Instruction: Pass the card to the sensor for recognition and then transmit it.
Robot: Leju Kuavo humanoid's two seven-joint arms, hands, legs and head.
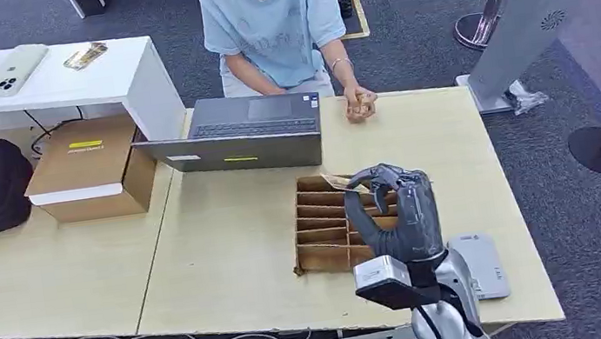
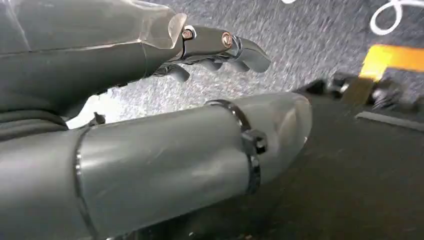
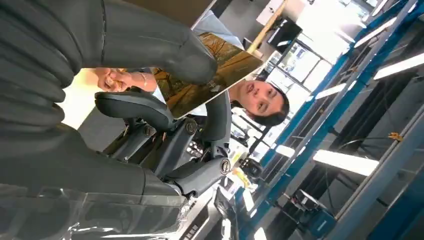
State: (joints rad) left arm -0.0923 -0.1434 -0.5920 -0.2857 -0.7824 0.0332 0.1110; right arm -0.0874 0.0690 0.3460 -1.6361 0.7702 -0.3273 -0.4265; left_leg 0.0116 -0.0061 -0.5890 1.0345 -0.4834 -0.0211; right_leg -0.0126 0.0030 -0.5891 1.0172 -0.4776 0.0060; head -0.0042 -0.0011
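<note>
Card (image 3: pixel 207 75) pinched in right hand (image 1: pixel 397 209), thumb on top, fingers under, held over slotted cardboard tray (image 1: pixel 313 238). Sensor (image 1: pixel 481 264) sits near-right of hand on table edge, so I reckon next swing goes back toward me. Left hand (image 2: pixel 150 100) hangs empty, fingers loosely apart.

In the head view the right hand (image 1: pixel 397 209) covers part of the wooden slotted box (image 1: pixel 322 224), and of the card (image 1: pixel 339 184) only a small corner comes out from between the fingers, too small to read. In the right wrist view the thumb (image 3: pixel 165 47) hides the middle of the card (image 3: pixel 210 75), and its picture of golden trees is clear enough to make out. The person (image 1: pixel 271 24) behind the desk (image 1: pixel 235 231) is cut off at the top edge of the head view, and the grey reader (image 1: pixel 483 264) lies partly behind the right arm.
</note>
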